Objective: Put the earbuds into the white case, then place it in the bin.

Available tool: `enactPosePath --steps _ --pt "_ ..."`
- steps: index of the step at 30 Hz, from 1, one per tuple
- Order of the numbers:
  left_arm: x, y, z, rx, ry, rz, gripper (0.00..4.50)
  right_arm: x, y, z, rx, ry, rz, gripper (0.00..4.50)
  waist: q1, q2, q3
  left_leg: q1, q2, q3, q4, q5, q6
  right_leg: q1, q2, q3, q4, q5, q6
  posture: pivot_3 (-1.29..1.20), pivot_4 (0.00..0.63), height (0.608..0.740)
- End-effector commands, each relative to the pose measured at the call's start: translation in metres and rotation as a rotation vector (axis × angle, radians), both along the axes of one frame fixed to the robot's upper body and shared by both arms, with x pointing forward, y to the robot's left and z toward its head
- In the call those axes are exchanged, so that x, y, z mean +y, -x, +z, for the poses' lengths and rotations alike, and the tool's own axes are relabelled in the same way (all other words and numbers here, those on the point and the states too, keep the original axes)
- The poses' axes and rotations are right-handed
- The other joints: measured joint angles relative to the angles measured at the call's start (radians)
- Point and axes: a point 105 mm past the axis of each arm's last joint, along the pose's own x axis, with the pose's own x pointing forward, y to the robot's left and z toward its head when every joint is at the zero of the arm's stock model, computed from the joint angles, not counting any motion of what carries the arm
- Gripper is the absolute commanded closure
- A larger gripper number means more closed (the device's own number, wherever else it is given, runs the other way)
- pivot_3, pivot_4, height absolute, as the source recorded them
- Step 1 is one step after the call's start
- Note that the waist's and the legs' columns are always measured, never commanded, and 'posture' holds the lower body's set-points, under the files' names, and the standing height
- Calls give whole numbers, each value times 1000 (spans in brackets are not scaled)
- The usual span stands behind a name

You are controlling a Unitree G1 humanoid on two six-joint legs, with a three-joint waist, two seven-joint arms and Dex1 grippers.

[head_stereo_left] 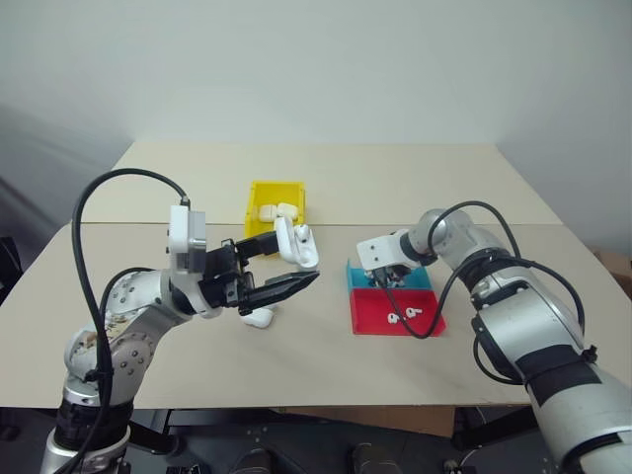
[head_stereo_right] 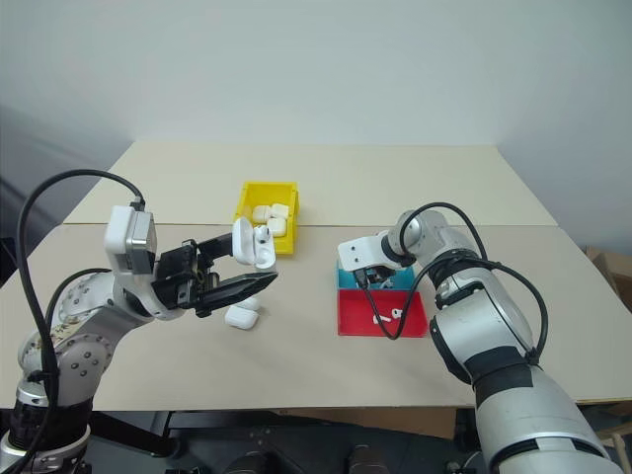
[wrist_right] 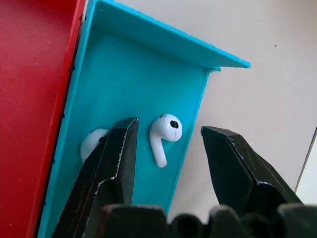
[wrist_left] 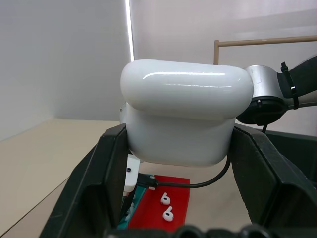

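Observation:
My left gripper is shut on a white case and holds it above the table with the lid flipped open; in the left wrist view the case sits between the two black fingers. My right gripper is open and points down into the teal tray, its fingers on either side of one white earbud. A second earbud lies partly hidden behind one finger. Two more earbuds lie in the red tray. The yellow bin stands behind the held case.
Other white cases lie inside the bin. Two more closed cases lie on the table under my left gripper. The teal and red trays sit one behind the other at the right. A black cable loops over the red tray.

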Motion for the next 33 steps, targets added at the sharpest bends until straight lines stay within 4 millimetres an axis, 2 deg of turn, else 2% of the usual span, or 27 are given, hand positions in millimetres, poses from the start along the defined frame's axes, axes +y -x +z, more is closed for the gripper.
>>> enactPosePath --steps 1,4,7,10,17,31,33 --pt "1 8 9 -55 4 -4 1724 1 -1 2 -17 11 4 1978 0 0 0 0 0 0 0 0 0 0 0 0 0 0 0 0 150 740" --pt "1 8 9 -56 3 -2 1724 0 -2 1 -16 15 2 2604 0 0 0 2 0 0 0 0 0 2 0 0 0 0 0 0 150 740" --pt "1 9 9 -57 2 -1 1724 0 -1 0 -11 22 -2 3629 -1 0 0 2 0 0 0 0 0 2 0 0 0 0 0 0 150 740" --pt "1 9 10 -58 0 1 1724 0 -1 -1 -7 25 -6 4375 0 0 0 4 0 -1 0 0 0 6 0 -1 -1 0 0 0 150 740" --pt "2 10 10 -55 -2 0 1724 3 -3 3 -4 -15 -23 4375 -1 0 0 4 0 -1 0 0 0 6 0 -1 -1 0 0 0 150 740" --pt "-1 6 9 -49 2 -38 1724 5 -7 43 -38 -197 -43 4375 0 0 0 4 0 -1 0 0 0 6 0 -1 -1 0 0 0 150 740" --pt "-2 5 9 -48 1 -47 1724 5 -6 49 -37 -225 -36 4001 0 0 0 4 0 -1 0 0 0 6 0 -1 -1 0 0 0 150 740"
